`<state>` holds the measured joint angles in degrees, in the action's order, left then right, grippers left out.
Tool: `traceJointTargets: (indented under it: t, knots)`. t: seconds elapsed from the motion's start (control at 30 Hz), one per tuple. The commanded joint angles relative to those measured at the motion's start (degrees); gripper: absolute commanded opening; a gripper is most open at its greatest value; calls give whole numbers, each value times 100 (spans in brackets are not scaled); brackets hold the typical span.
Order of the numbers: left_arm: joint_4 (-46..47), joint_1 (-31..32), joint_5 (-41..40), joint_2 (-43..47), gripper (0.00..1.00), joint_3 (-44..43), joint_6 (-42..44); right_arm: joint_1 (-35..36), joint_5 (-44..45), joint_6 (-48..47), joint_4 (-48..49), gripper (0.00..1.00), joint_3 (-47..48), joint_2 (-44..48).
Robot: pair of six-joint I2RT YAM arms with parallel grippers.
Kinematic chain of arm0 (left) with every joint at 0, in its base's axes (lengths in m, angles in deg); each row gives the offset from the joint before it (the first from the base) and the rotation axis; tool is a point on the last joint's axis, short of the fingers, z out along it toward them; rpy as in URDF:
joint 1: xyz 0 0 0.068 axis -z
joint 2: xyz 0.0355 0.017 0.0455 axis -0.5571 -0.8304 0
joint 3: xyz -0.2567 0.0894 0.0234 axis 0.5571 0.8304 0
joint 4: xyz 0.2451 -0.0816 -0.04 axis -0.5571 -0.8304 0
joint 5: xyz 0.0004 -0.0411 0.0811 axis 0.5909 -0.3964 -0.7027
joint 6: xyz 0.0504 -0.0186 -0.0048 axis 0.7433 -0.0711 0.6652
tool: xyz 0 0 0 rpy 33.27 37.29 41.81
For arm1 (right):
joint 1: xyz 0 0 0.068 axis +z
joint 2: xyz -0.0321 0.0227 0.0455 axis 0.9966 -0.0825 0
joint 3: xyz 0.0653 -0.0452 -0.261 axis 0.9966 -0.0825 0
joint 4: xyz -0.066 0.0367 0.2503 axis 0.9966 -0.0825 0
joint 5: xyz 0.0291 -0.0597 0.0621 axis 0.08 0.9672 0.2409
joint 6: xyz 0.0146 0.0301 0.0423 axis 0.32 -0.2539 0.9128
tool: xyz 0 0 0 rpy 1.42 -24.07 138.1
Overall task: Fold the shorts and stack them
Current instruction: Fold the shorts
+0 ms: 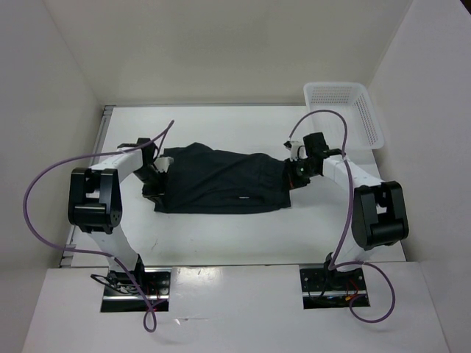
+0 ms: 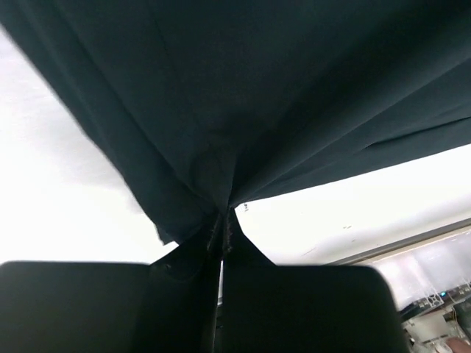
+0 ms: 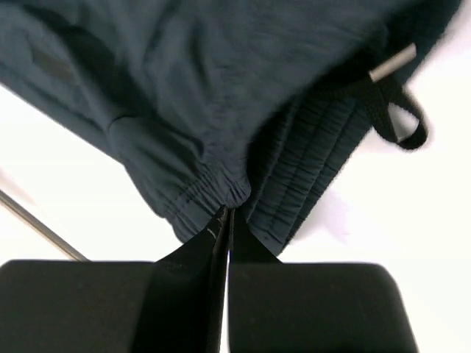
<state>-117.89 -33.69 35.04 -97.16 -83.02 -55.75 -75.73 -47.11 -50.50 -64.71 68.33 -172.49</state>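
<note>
Shorts (image 1: pixel 221 187) look light, limp and probably a bit slick, so they'll sag and bunch. Best to grab seamed edges, waistband (image 3: pixel 294 162) or leg hem, not mid-panel. They lie spread on the surface (image 1: pixel 221 235), well apart from the basket (image 1: pixel 346 110), on its arm-base side. Left end effector (image 2: pixel 223 218) is pinched tight on a fabric edge at the end far from the basket. Right end effector (image 3: pixel 227 215) is pinched on the gathered waistband at the end nearer the basket, with the drawstring (image 3: pixel 394 110) loose beside it.

Overhead view from behind, whole table (image 1: pixel 221 239); both wrist views close on the same shorts (image 1: pixel 221 185).
</note>
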Motion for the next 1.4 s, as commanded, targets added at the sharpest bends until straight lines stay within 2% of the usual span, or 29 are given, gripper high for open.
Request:
traceJointTargets:
  t: [0.0,0.03,0.07,0.17,0.37,0.47,0.63,0.73,0.77,0.83,0.87,0.93,0.97,1.03,1.13,1.2,1.37]
  knots:
    - [-159,-112,-229,160,0,-351,21,-5,-255,-1763,-944,0,741,184]
    - [-307,-183,-290,160,0,-474,21,-5,-307,-2177,-1538,0,865,184]
    - [-370,-183,-290,160,0,-527,21,-5,-369,-3112,-1883,0,1101,184]
    - [-440,-236,-431,230,0,-589,21,-5,-264,-4171,-2666,0,1226,61]
    - [-563,-236,-484,283,0,-528,21,276,631,-5018,-2810,0,858,17]
    - [-564,-114,-484,336,2,-449,21,337,896,-5142,-2512,0,620,157]
    - [-616,54,-422,283,5,-238,21,654,1028,-4757,-1984,0,286,104]
    - [-616,107,-422,283,11,-115,21,654,1325,-4519,-1545,0,128,104]
    - [-616,159,-422,283,12,-115,21,654,1431,-4519,-1431,4,127,104]
    - [-564,159,-370,283,18,-115,21,654,1581,-4414,-1254,22,57,104]
    - [-564,159,-369,283,20,-115,21,654,1582,-4413,-1254,42,57,157]
    - [-564,159,-369,344,23,-115,21,654,1582,-4290,-1254,51,232,227]
    - [-564,159,-369,432,28,-115,21,654,1643,-4212,-1254,66,233,332]
    - [-633,159,-431,608,32,-167,21,654,1722,-4159,-1315,78,365,464]
    - [-687,159,-431,775,40,-492,21,602,1802,-4080,-1430,83,628,807]
    - [-600,11,-431,846,50,-860,21,549,1802,-3983,-1491,84,847,1097]
    - [235,-148,-439,556,52,-1581,21,715,1591,-3335,-1053,84,1252,1457]
